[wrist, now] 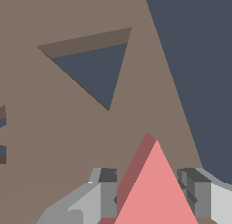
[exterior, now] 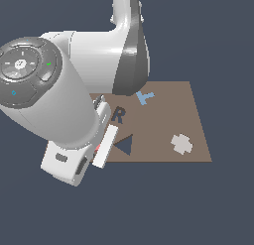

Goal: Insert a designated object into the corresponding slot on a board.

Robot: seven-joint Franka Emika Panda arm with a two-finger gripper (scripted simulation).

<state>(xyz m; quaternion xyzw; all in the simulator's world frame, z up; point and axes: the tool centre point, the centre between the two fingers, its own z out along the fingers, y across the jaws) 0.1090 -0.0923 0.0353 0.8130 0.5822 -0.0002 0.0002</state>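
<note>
The board point(exterior: 163, 120) is plain brown, its triangle slot point(exterior: 124, 145) and letter R point(exterior: 118, 114) dark navy. The triangle piece point(wrist: 156, 191) is salmon-red, the star point(exterior: 182, 144) pale, another piece point(exterior: 145, 97) blue.

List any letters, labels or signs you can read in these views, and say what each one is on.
"R": a dark letter-shaped recess in the brown board, beside the triangle slot.
Small blue and green marks on the arm's round grey cap: too small to read.
Wrist view: no text on the board, the red triangle or the hand.
</note>
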